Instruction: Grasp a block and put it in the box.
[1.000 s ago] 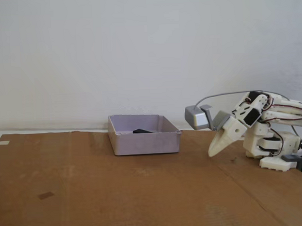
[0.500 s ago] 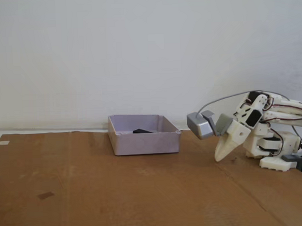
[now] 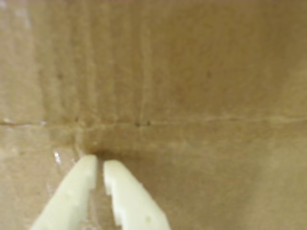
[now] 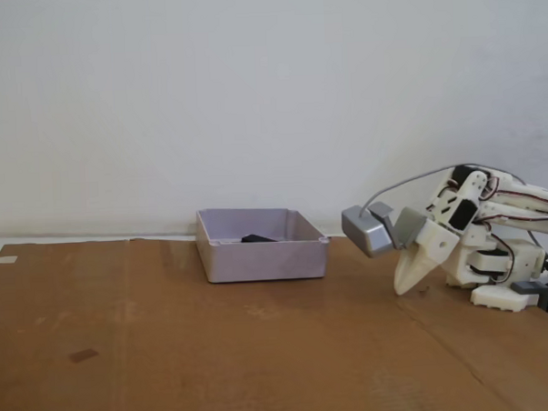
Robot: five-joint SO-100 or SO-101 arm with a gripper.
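Brown cardboard (image 4: 217,354) covers the table. In the fixed view the block (image 4: 256,238) lies inside the box (image 4: 263,259) — black, seen over the front wall. The gripper (image 4: 403,289) sits well apart at about 3 o'clock from the box, tips down near the cardboard. In the wrist view its fingers (image 3: 74,191) are nearly together, clasping nothing — only a thin gap.
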